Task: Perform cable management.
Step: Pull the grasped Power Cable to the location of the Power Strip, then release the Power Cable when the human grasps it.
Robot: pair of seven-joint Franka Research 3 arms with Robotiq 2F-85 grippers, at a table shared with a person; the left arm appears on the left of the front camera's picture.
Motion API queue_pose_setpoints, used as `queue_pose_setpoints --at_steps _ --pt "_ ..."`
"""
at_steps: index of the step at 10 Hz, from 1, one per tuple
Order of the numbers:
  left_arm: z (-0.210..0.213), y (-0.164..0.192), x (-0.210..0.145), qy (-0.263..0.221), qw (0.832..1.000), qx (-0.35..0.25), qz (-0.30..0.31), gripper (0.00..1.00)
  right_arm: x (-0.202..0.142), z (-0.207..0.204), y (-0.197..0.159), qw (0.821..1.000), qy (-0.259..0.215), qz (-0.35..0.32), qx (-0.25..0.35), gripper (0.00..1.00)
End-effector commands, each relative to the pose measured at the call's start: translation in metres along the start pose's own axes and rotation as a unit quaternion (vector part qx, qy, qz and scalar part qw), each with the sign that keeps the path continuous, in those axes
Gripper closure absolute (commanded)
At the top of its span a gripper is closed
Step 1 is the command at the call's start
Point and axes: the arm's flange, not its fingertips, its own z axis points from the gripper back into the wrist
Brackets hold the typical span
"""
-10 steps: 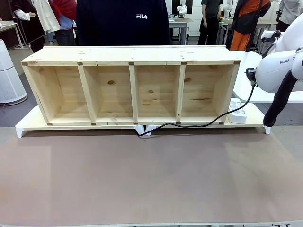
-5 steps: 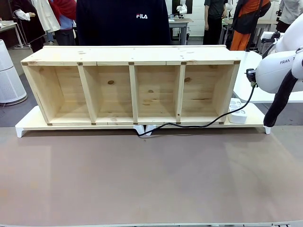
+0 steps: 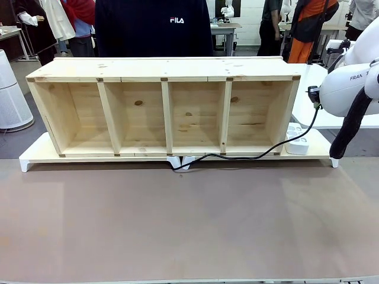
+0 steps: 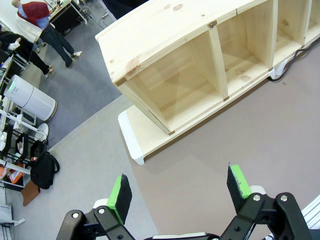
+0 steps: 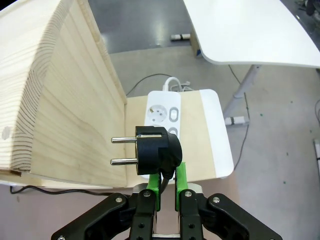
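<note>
Brown matting (image 3: 189, 225) covers the near half of the table, bare in front of the wooden shelf (image 3: 166, 106), which stands on a pale board (image 3: 320, 148) with white feet. At the shelf's right end the right gripper (image 5: 167, 192) is seen clamped on the cable (image 3: 249, 156) just below its black plug (image 5: 156, 150); the plug stands directly above the green pads, its two pins pointing sideways toward the shelf's end wall. Beyond the plug, farther out along the fingers, lies the white power strip (image 5: 162, 112) on the board. From the grip the cable hangs down past the shelf corner and trails along the board's front edge to a loop near the white feet at mid-shelf. The cord is judged light, limp and glossy, so likely to slip through the pads if pulled hard; the rigid plug body is judged the surest place for a hold. Snagging is judged possible at the shelf's corner and the board's edge. Open room lies on the side of the fingers away from the shelf. The left gripper (image 4: 179, 192) is held with fingers wide apart and empty, high over the matting, the shelf's left end well ahead of it.
</note>
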Motion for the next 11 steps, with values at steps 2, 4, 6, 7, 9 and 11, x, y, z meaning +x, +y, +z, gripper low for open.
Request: queue_pose_setpoints --at_steps 2,4,6,7,9,11 --pt "0.0005 0.0004 -0.0002 0.0 1.0 0.0 0.0 0.0 0.0004 0.0002 0.0003 1.0 0.0 -0.002 0.0 0.84" --pt "0.0005 0.0004 -0.0002 0.0 1.0 0.0 0.0 0.0 0.0004 0.0002 0.0003 1.0 0.0 -0.002 0.0 0.84" --pt "0.0005 0.0004 -0.0002 0.0 1.0 0.0 0.0 0.0 0.0004 0.0002 0.0003 1.0 0.0 -0.002 0.0 0.84" --pt "0.0005 0.0004 -0.0002 0.0 1.0 0.0 0.0 0.0 0.0004 0.0002 0.0003 1.0 0.0 -0.002 0.0 0.84" --pt "0.0005 0.0004 -0.0002 0.0 1.0 0.0 0.0 0.0 0.0004 0.0002 0.0003 1.0 0.0 -0.002 0.0 0.84" --pt "0.0005 0.0004 -0.0002 0.0 1.0 0.0 0.0 0.0 0.0004 0.0002 0.0003 1.0 0.0 -0.002 0.0 0.84"
